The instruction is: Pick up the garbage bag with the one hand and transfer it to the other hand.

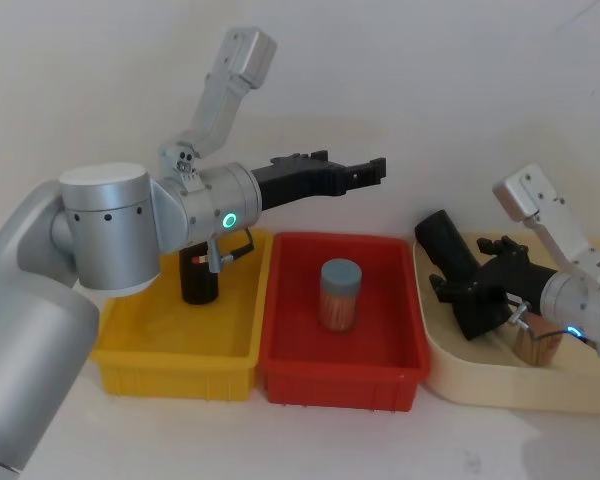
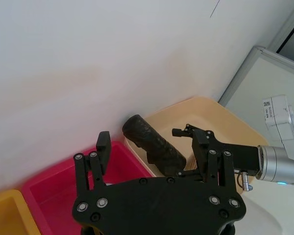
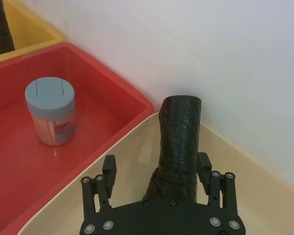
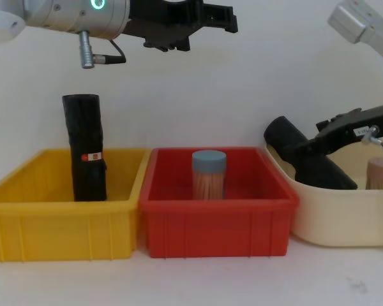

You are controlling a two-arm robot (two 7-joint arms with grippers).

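The garbage bag (image 1: 452, 250), a plain black roll, leans tilted in the beige tray (image 1: 500, 385) with its upper end over the tray's rim toward the red bin. My right gripper (image 1: 480, 290), blue ring, is open around the bag's lower end. In the right wrist view the bag (image 3: 180, 137) lies between the fingers, touching one of them with a gap to the other. My left gripper (image 1: 358, 168), green ring, hangs high above the red bin (image 1: 340, 375), open and empty, pointing toward the bag.
A second black roll with a red-and-white sticker (image 4: 86, 153) stands upright in the yellow bin (image 1: 170, 350). A blue-lidded jar (image 1: 340, 293) stands in the red bin. A jar of toothpicks sits in the tray beside the right wrist. A white wall is close behind.
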